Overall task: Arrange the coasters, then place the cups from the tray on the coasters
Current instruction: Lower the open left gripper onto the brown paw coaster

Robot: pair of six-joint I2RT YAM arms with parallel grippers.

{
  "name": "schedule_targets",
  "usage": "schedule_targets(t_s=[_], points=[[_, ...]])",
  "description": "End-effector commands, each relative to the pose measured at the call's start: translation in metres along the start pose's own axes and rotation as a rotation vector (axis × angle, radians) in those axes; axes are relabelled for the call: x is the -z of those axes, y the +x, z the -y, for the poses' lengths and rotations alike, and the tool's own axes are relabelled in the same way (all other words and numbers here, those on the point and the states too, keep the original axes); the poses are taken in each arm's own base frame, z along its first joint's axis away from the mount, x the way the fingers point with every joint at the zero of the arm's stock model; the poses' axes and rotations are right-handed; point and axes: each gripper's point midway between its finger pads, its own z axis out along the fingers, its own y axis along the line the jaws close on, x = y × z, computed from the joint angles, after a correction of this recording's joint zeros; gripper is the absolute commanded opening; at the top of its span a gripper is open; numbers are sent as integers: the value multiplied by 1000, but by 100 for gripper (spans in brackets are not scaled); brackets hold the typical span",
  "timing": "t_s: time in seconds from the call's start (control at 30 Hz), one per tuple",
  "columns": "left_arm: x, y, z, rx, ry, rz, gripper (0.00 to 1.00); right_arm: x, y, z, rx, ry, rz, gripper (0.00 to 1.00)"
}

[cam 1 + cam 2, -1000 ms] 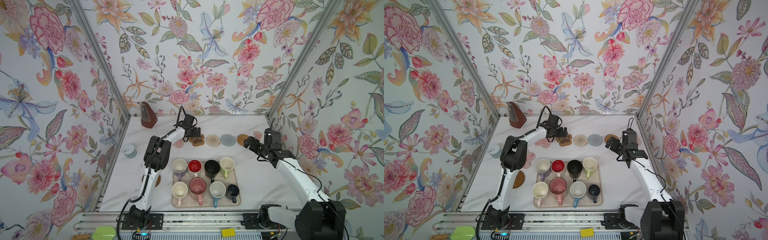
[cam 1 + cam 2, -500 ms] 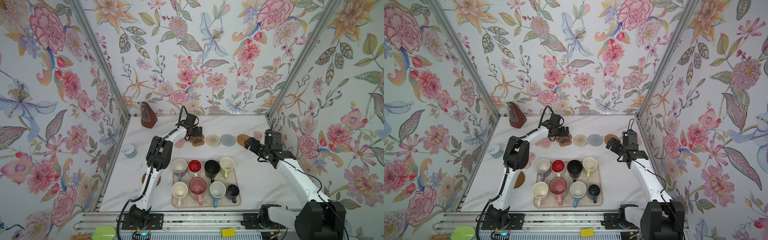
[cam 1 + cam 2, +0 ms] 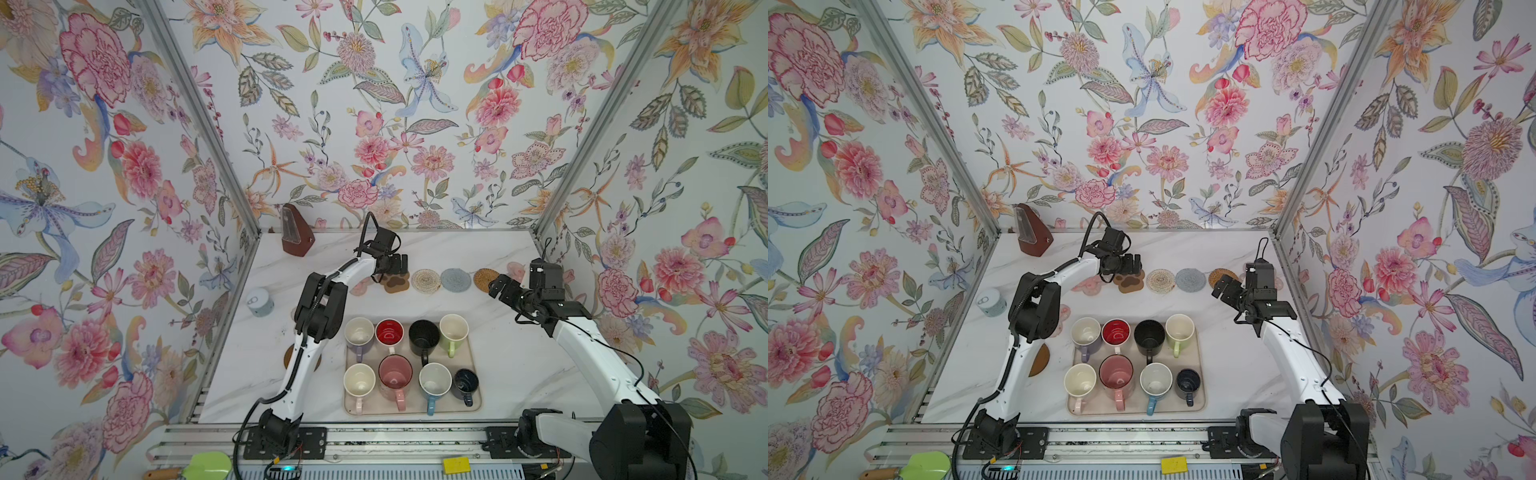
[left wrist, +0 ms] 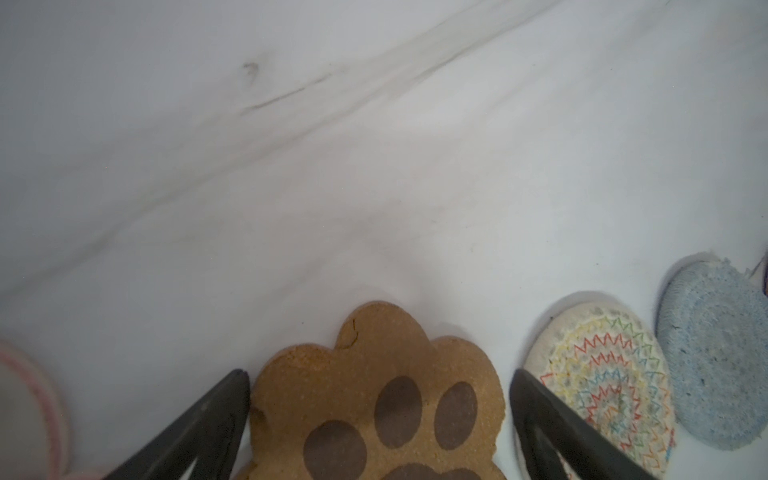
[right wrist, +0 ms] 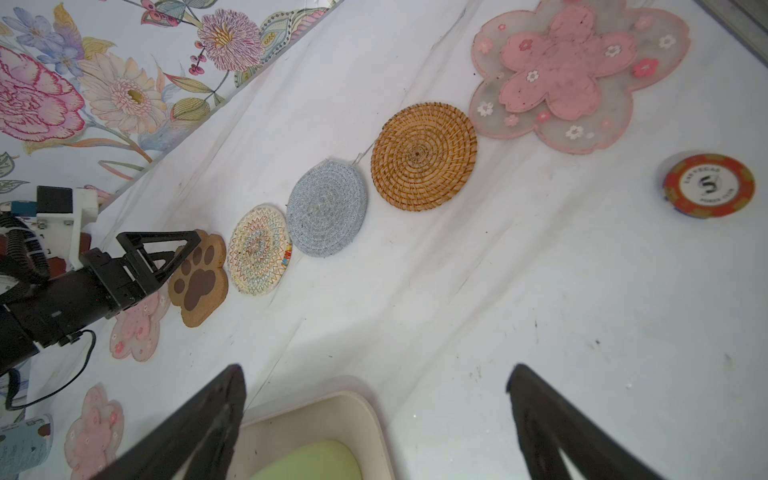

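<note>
We count eight cups, all on the tray (image 3: 415, 409) in two rows of four. The far row holds the lavender cup (image 3: 359, 334), the red-inside white cup (image 3: 390, 332), the black cup (image 3: 424, 337) and the light green cup (image 3: 454, 330). The near row holds the cream-pink cup (image 3: 359, 380), the speckled pink cup (image 3: 395, 372), the blue cup (image 3: 435, 379) and the navy cup (image 3: 465, 381).

We count nine coasters, all bare. Six lie in one line behind the tray: the first pink flower coaster (image 5: 139, 328), the paw print coaster (image 5: 199, 278), the cream woven coaster (image 5: 259, 249), the grey woven coaster (image 5: 328, 208), the rattan coaster (image 5: 424, 156) and the second pink flower coaster (image 5: 577, 75). The third pink flower coaster (image 5: 93, 428) and the brown disc coaster (image 3: 1040, 360) lie apart, near the left arm, and the poker chip coaster lies at the right.

The left gripper (image 3: 401, 264) is spread wide, one finger at each side of the paw print coaster, gripping nothing. The right gripper (image 3: 498, 287) is spread and empty too, above the table between the rattan coaster and the tray.
</note>
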Motion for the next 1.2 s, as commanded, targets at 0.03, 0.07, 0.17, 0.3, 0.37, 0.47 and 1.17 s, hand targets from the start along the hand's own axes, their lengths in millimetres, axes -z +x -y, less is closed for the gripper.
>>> schedule_targets(t_s=[0.03, 0.07, 0.17, 0.3, 0.37, 0.47, 1.17], points=[[-1, 11, 8, 0, 14, -22, 99, -2, 5, 5, -17, 12, -15, 99], [-1, 11, 9, 1, 17, -22, 99, -2, 5, 5, -16, 13, -15, 99], [1, 12, 10, 1, 22, -22, 99, -2, 4, 6, -16, 14, -14, 99], [4, 14, 12, 3, 31, -21, 99, -2, 4, 6, -18, 14, -14, 99], [6, 15, 16, -2, 37, -19, 99, -2, 5, 6, -19, 15, -14, 99], [8, 14, 15, 4, 39, -14, 99, -2, 4, 6, -19, 14, -13, 99], [71, -36, 24, -11, 31, 153, 99, -1, 2, 6, -18, 17, -3, 99]])
